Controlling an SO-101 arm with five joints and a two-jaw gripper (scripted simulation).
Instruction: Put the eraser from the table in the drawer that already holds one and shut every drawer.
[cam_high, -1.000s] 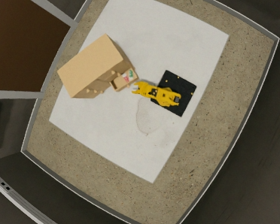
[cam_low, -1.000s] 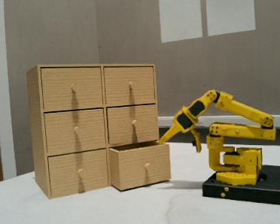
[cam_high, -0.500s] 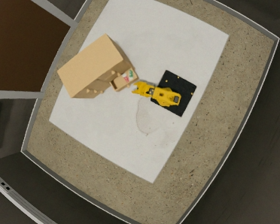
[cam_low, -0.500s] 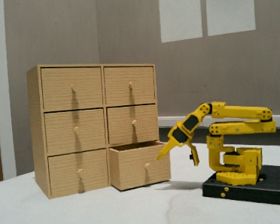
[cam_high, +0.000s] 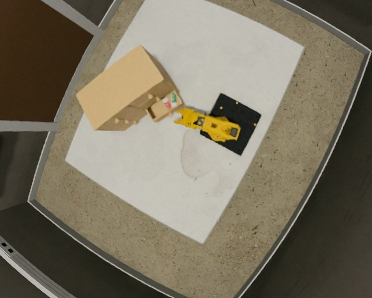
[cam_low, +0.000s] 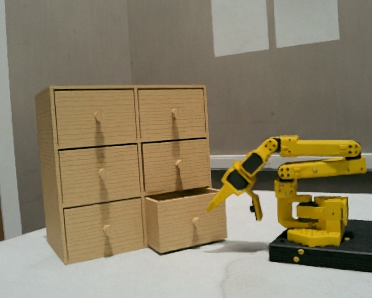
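A wooden chest of drawers (cam_low: 127, 167) stands on the white mat, and it also shows in the top view (cam_high: 122, 95). Its bottom right drawer (cam_low: 185, 219) is pulled partly out; the other drawers are shut. From above, the open drawer (cam_high: 162, 107) holds small things in red, green and white (cam_high: 172, 99); I cannot tell them apart. My gripper (cam_low: 237, 210) hangs just to the right of the open drawer's front corner, at about rim height, and it also shows in the top view (cam_high: 178, 118). Its jaws stand wide open with nothing between them. I see no loose eraser on the mat.
The arm's black base (cam_high: 231, 123) sits on the mat close to the right of the chest. A sandy floor with a grey raised rim (cam_high: 45, 150) surrounds the mat.
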